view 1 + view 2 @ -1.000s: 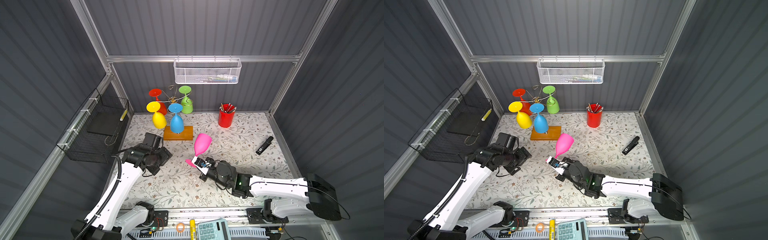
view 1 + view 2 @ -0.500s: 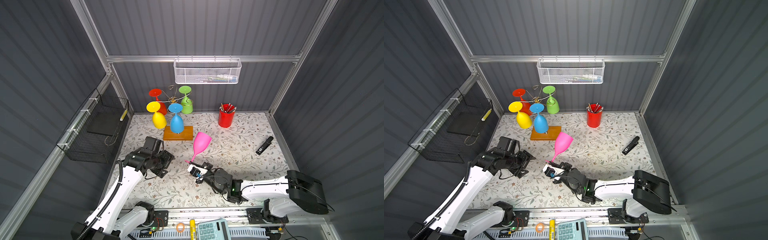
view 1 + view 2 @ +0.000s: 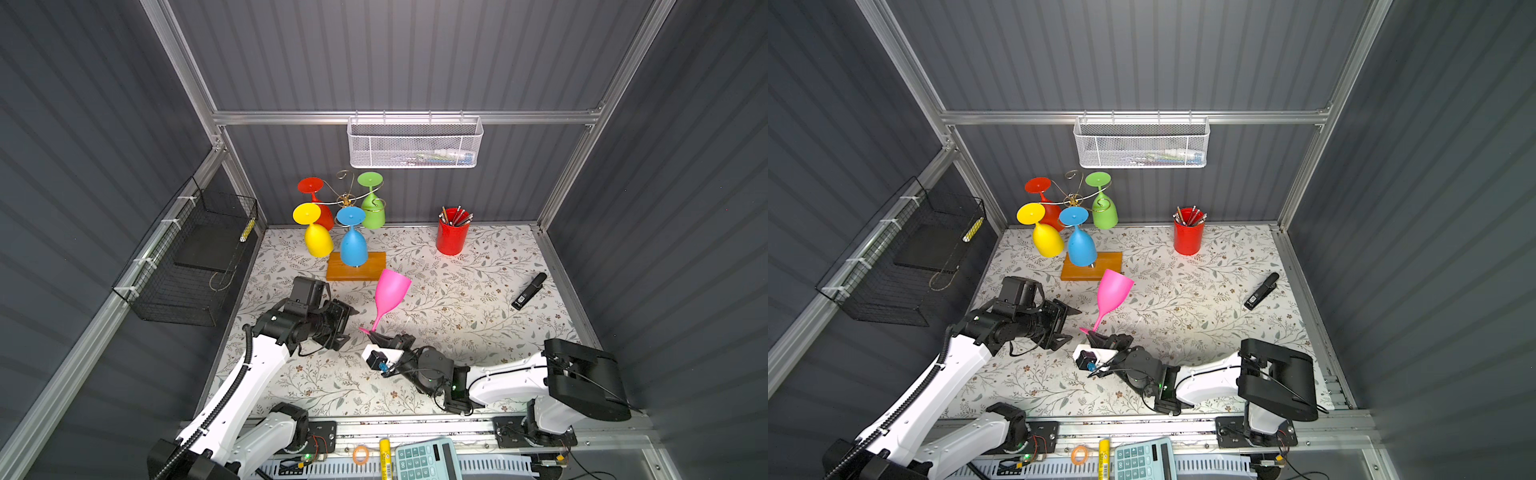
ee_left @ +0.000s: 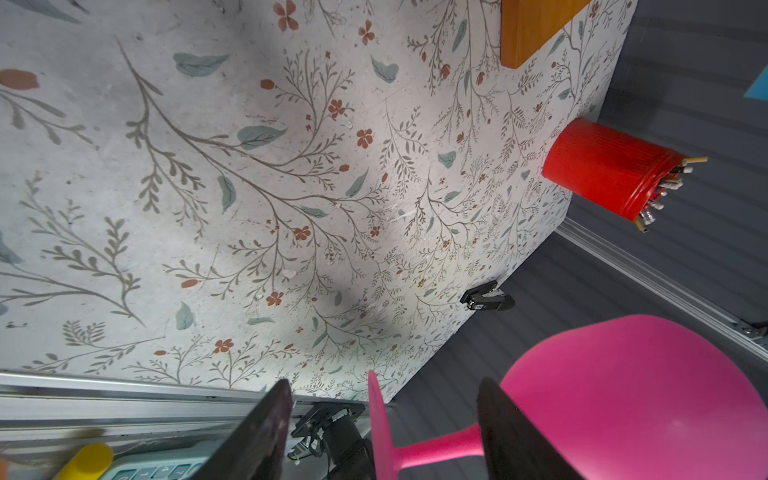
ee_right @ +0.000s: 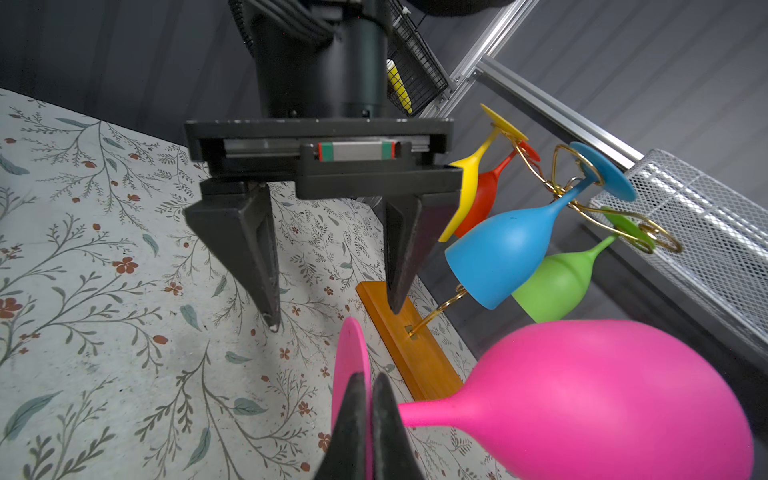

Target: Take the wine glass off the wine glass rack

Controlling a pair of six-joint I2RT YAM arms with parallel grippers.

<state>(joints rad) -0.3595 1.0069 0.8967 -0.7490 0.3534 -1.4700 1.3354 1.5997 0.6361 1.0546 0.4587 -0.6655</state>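
The pink wine glass [image 3: 390, 291] is off the wine glass rack [image 3: 361, 270]. It is held tilted over the middle of the table [image 3: 457, 299], with its bowl leaning toward 1 o'clock, near the front corner of the rack's wooden base. The rack itself stands at 11 o'clock. The right gripper [image 5: 365, 384] reaches in from 5 o'clock, and its jaws are pressed together on the thin edge of the glass's foot. This is the only hold I can see. The left gripper [image 5: 332, 318], at 9 o'clock of the foot, is wide open and empty, with one jaw on each side of the foot disc. Whether a jaw touches the stem I cannot tell in the left wrist view, because the jaw covers it. In my judgement the main danger is this small pinch: the heavy bowl is far from it, so the glass may turn in the jaws or slip out onto the table. If the left jaws close slanted on the disc, they may twist it out of the right hold. A swing toward 12 o'clock could knock the blue glass [image 3: 353, 249] hanging on the rack.
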